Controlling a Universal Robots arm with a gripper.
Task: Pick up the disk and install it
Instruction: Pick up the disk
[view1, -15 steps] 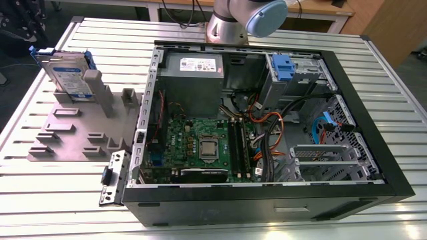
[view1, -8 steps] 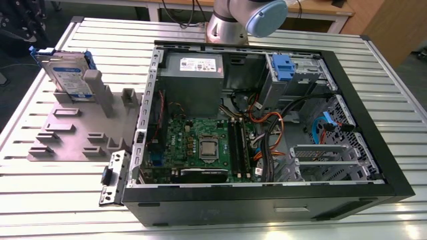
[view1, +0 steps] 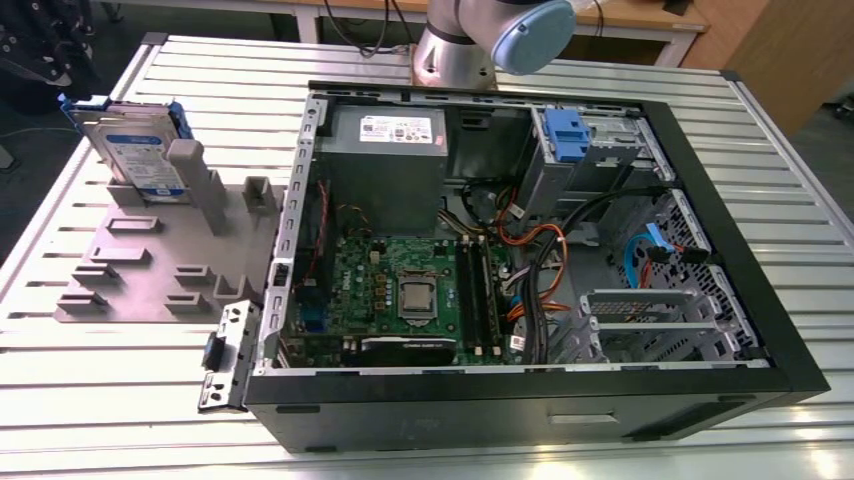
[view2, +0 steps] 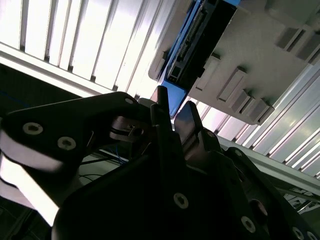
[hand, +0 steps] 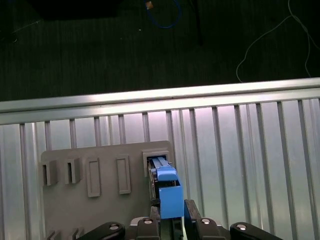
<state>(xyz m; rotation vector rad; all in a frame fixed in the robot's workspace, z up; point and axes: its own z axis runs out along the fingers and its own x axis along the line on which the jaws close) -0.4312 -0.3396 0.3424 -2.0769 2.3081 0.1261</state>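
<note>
The disk (view1: 134, 150) stands on edge in a slot of the grey holder plate (view1: 147, 260) at the exterior view's left. Its blue-and-white label faces out and a blue frame runs round its edges. In the first wrist view I look down on the disk's top edge (hand: 162, 172), and my gripper (hand: 172, 207) hangs above it. The disk's blue frame (view2: 192, 40) shows in the gap between my two dark fingers (view2: 161, 100). The gripper (view2: 175, 102) is part open, with its fingers around the frame at the disk's top edge.
An open computer case (view1: 747, 240) lies on the slatted metal table (view1: 80, 400). It holds a motherboard, cables, a grey power supply box (view1: 387, 170) and a drive bay with a blue clip (view1: 567, 130). The arm's base (view1: 461, 40) stands behind the case. Dark floor lies past the table edge (hand: 150, 102).
</note>
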